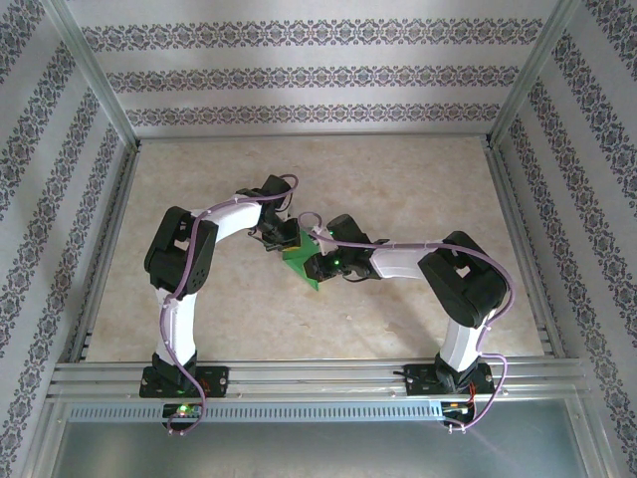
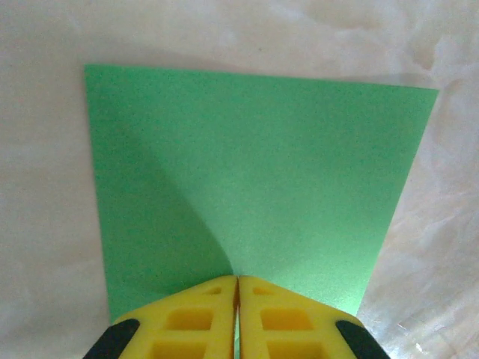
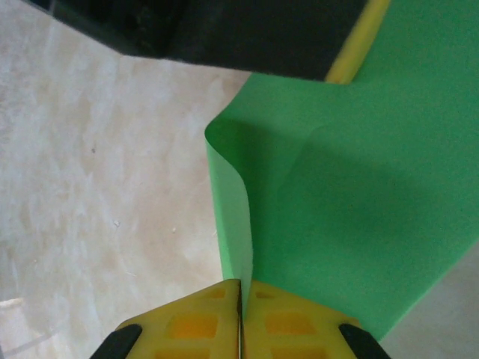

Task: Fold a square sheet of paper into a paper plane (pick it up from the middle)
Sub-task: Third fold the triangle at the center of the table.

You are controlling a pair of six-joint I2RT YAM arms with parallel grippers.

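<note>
The square sheet of paper [image 1: 297, 263] is bright green and sits between both arms at the table's middle. In the left wrist view the sheet [image 2: 254, 172] spreads out ahead, with a soft ridge running up from the fingertips. My left gripper [image 2: 237, 281] is shut over the sheet's inner part, its yellow fingers [image 2: 194, 321] pressed together. In the right wrist view the sheet [image 3: 359, 202] curls upward along its left edge. My right gripper [image 3: 241, 286] is shut on that curled edge. From above, the left gripper [image 1: 281, 239] and right gripper [image 1: 317, 263] nearly touch over the paper.
The left gripper's black body [image 3: 224, 34] fills the top of the right wrist view, close above the sheet. The beige marbled tabletop [image 1: 398, 189] lies all around, fenced by metal rails [image 1: 299, 378] and patterned walls.
</note>
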